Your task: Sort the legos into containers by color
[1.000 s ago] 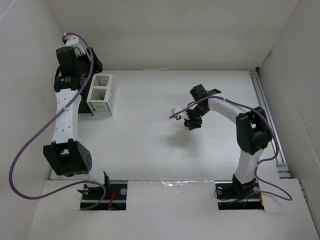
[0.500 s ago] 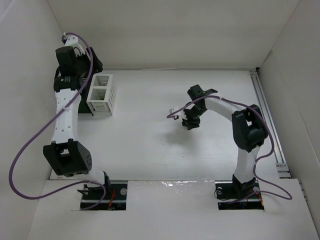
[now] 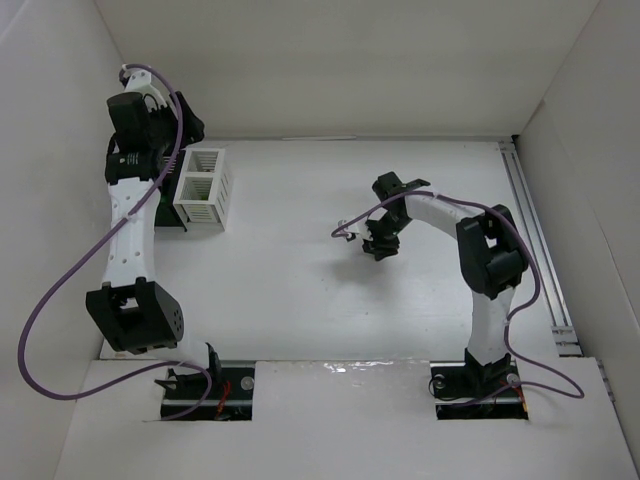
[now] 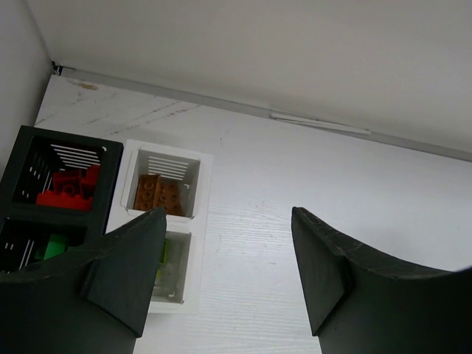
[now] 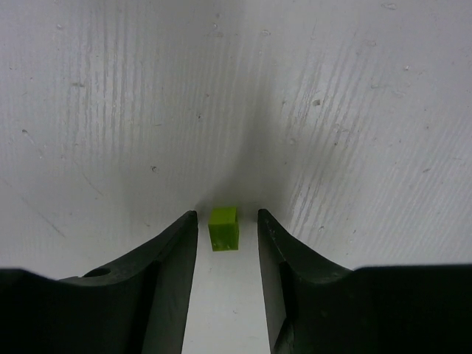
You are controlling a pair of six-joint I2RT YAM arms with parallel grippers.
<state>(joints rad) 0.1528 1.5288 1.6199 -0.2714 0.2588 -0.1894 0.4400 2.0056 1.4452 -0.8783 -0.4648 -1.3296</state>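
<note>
The right gripper (image 5: 226,218) is down low over the table (image 5: 346,110) with its fingers (image 5: 166,287) spread apart, and a single yellow-green brick (image 5: 223,230) sits on the table right between the two tips. There's a thin gap on each side of it, so as far as I can see neither finger touches it and nothing's pinched. Past the tips it's just streaky white tabletop. Over on the other arm, the left gripper (image 4: 228,217) hangs higher up with its fingers (image 4: 125,273) spread wide and nothing between them. Past the tip of the finger nearer the side wall you get the bins: a white bin (image 4: 205,192) just beyond that tip and a black bin (image 4: 66,138) further out to the same side, touching it, each split into two compartments. The near white compartment is half hidden behind the fingertip, with something pale yellow-green in it, and the far white one holds orange bricks (image 4: 158,193). In the black bin the near compartment has green bricks (image 4: 48,247) and the far one has red bricks (image 4: 68,190). Straight ahead between the fingertips there's part of the white bin, and beside it table, running out to the back wall (image 4: 258,51).
</note>
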